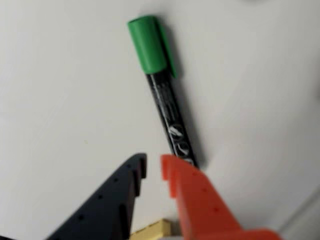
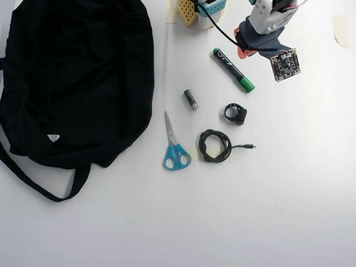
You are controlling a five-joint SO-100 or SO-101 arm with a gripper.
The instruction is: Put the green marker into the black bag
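Observation:
The green marker (image 1: 167, 112) lies flat on the white table, its green cap at the top of the wrist view and its black barrel running down toward my fingers. My gripper (image 1: 153, 167) hovers just short of the barrel's bare end, slightly open with nothing between the black finger (image 1: 122, 187) and the orange finger (image 1: 192, 192). In the overhead view the marker (image 2: 232, 69) lies diagonally at the top centre, with the gripper (image 2: 245, 49) beside its upper end. The black bag (image 2: 78, 78) fills the left side, its strap looping below it.
Below the marker in the overhead view lie a short grey cylinder (image 2: 191, 99), a small black ring-shaped part (image 2: 236, 114), blue-handled scissors (image 2: 175, 147) and a coiled black cable (image 2: 216, 146). A piece of tape (image 2: 340, 30) is stuck at the far right.

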